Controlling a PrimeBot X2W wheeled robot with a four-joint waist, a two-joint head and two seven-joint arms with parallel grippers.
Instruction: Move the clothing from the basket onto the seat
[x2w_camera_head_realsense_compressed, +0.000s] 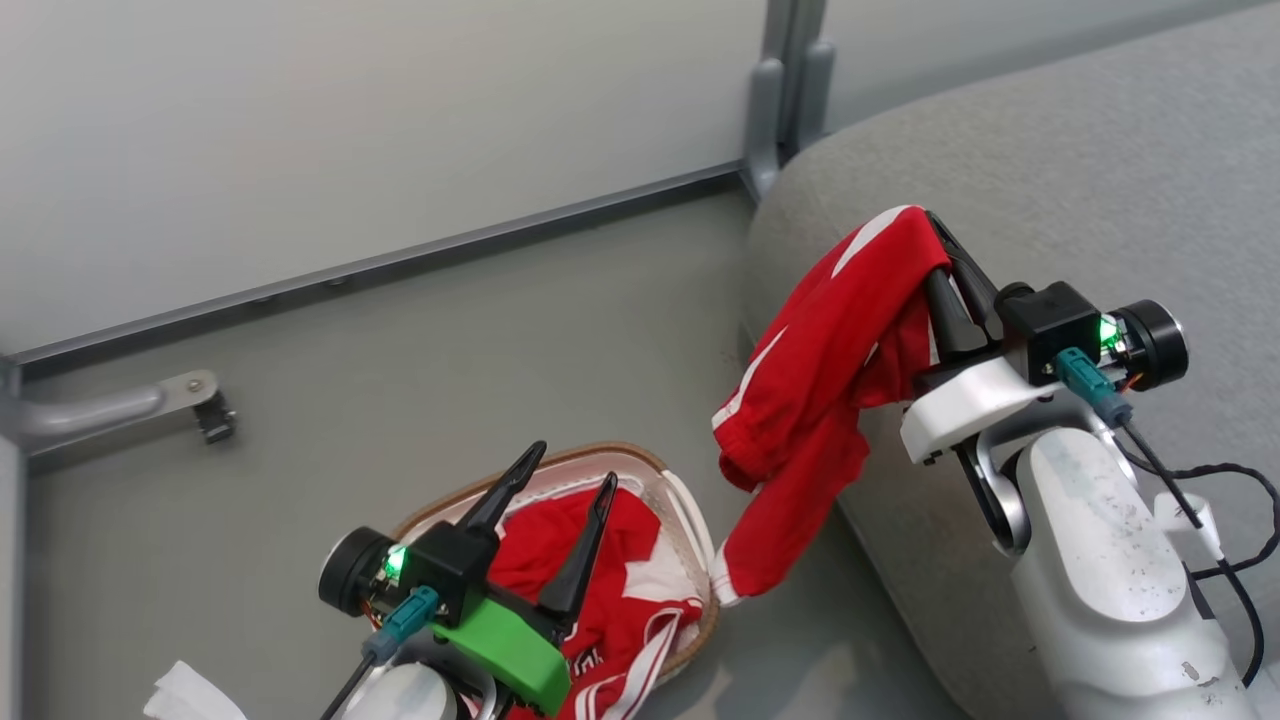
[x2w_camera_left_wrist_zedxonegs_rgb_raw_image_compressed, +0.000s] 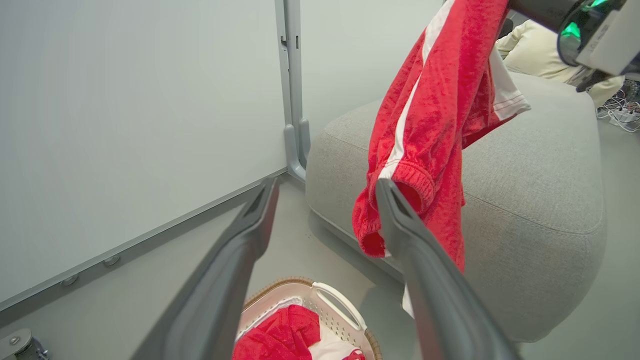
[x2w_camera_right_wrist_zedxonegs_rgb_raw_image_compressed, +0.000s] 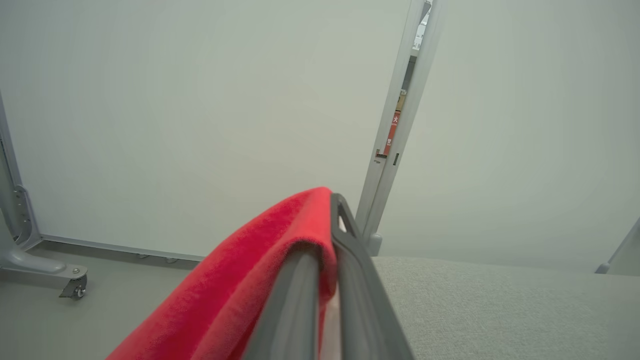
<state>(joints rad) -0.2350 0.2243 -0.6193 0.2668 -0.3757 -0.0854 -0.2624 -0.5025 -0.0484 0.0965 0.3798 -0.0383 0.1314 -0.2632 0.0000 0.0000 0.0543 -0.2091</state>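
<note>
The right gripper has its two dark fingers pressed together on a fold of the red shorts, pinching the cloth near the top so that it drapes over the fingers. The shorts hang above the left edge of the grey seat. Their white side stripe runs down the cloth, the elastic waistband bunches lower down, and one leg trails past the seat's side towards the floor. The white-trimmed hem ends just beside the basket (whether hem and basket touch I cannot tell).

The basket stands on the floor to the left of the seat, nearer than the seat's far corner. Its brown woven rim and white handle are in view. The red jersey lies crumpled inside it, with white trim stripes showing at the near side.

The left gripper hangs over the basket with its fingers spread wide and nothing between them, its tips pointing towards the far rim. From the left wrist the hanging shorts are seen past the right-hand finger, well above the basket.

Behind everything stand pale wall panels joined by a grey post. At the far left a grey foot with a caster rests on the floor.
</note>
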